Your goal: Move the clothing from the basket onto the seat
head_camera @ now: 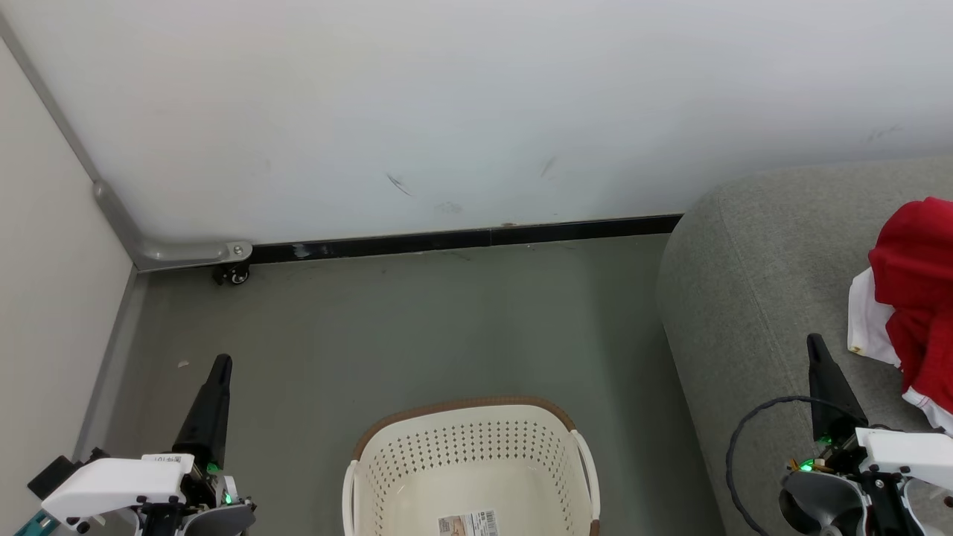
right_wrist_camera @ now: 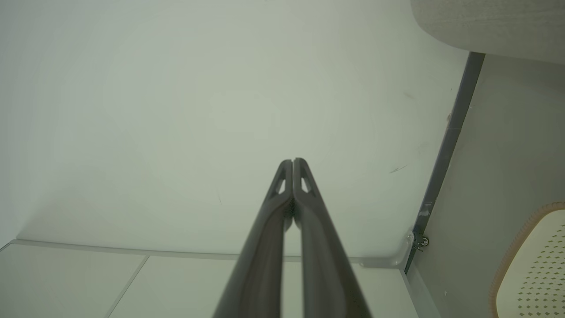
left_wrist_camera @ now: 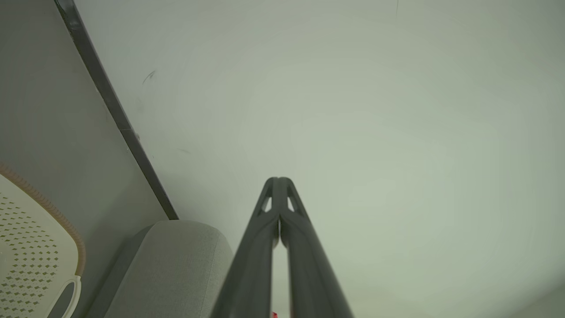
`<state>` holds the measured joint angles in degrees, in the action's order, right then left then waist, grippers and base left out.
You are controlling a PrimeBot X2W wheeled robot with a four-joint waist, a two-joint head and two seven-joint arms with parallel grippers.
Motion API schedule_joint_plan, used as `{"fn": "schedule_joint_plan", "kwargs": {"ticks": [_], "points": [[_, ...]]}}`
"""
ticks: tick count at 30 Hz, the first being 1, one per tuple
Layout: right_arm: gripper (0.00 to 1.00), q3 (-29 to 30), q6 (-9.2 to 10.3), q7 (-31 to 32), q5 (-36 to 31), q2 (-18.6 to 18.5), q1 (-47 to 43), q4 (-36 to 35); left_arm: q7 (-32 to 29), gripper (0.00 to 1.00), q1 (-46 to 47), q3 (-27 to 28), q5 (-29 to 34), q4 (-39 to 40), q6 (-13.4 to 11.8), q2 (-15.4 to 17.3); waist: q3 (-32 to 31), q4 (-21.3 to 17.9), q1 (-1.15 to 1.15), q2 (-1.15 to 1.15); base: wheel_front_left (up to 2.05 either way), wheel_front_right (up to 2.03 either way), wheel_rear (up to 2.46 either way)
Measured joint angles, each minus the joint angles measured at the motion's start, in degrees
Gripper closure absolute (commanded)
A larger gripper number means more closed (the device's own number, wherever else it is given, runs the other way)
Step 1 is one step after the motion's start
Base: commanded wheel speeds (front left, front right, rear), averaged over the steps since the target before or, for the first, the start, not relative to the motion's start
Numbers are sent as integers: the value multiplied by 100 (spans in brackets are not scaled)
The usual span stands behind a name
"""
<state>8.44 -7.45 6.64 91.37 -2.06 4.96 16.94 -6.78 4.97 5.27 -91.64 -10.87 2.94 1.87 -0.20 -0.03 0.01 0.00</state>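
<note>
Head view — left hand (head_camera: 222, 362) clenched empty, right hand (head_camera: 814, 342) likewise — clothing (head_camera: 920, 294) on seat (head_camera: 744, 298)

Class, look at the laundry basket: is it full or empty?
Empty, as far as shown: the basket has a bare bottom with only its paper label; its near end is cut off.

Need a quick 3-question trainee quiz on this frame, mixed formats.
1. True or false: the red clothing lies inside the basket.
2. Which is nearer the red clothing: A, the left gripper, or B, the right gripper?
3. Fill in: both grippers are ____, holding nothing.
Key: 1 false, it lies on the seat; 2 B; 3 shut.
</note>
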Motion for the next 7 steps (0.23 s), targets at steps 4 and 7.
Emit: {"fn": "schedule_joint_plan", "kwargs": {"ticks": [4, 7], "points": [[100, -1, 0, 0, 0, 0, 0, 0, 0, 100, -1, -1, 0, 3, 0, 0, 0, 0, 0, 0, 0, 0, 0], [100, -1, 0, 0, 0, 0, 0, 0, 0, 100, -2, -1, 0, 8, 0, 0, 0, 0, 0, 0, 0, 0, 0]]}}
